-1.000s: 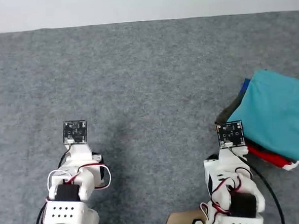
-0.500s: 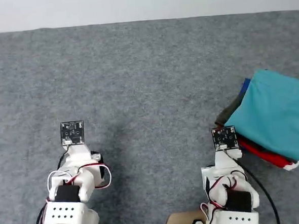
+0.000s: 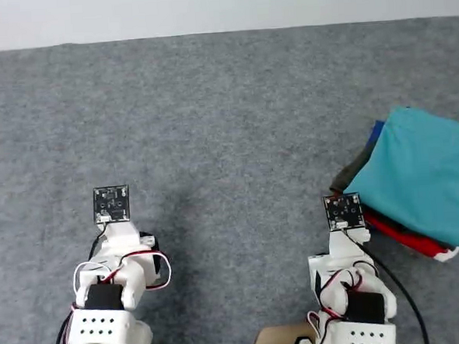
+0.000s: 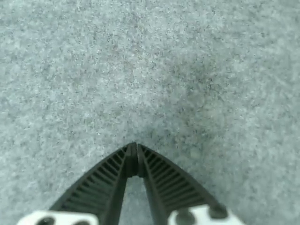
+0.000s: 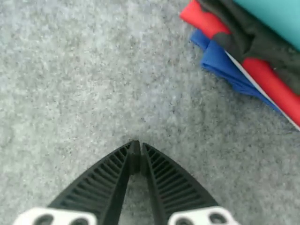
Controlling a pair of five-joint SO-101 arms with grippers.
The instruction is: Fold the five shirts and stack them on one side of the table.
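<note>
**Left end effector** (image 4: 134, 149): jaws were together, tips meeting, nothing between them. It hung just above bare grey tabletop (image 3: 234, 117), well apart from any shirt.

**Right end effector** (image 5: 137, 145): jaws were likewise closed on nothing, over bare tabletop.

**Stack of folded shirts** (image 3: 417, 184): lay just ahead of the right end effector and off to its right, near but not touching. It was well apart from the left end effector, far to that one's right.
- Teal shirt (image 3: 420, 168) was on top.
- Dark shirt (image 5: 243, 35), red shirt (image 5: 262, 77) and blue shirt (image 5: 227, 68) showed as folded edges beneath it.
- A thin white edge (image 3: 453, 253) showed at the near corner. Whether it was a fifth shirt could not be told for certain.

**Reason for placement (judged):** the pile sat on the right side, as the task asks, and both arms were drawn in with nothing held. This suggested the folding was at or near its end.

**Edges and room:** the stack reached the right border of the high view, so its margin to the tabletop edge could not be told. Open tabletop lay ahead of both end effectors and between them, out to the far edge. Free travel was judged ample everywhere except to the right end effector's right, where the pile's layered edges might snag.
</note>
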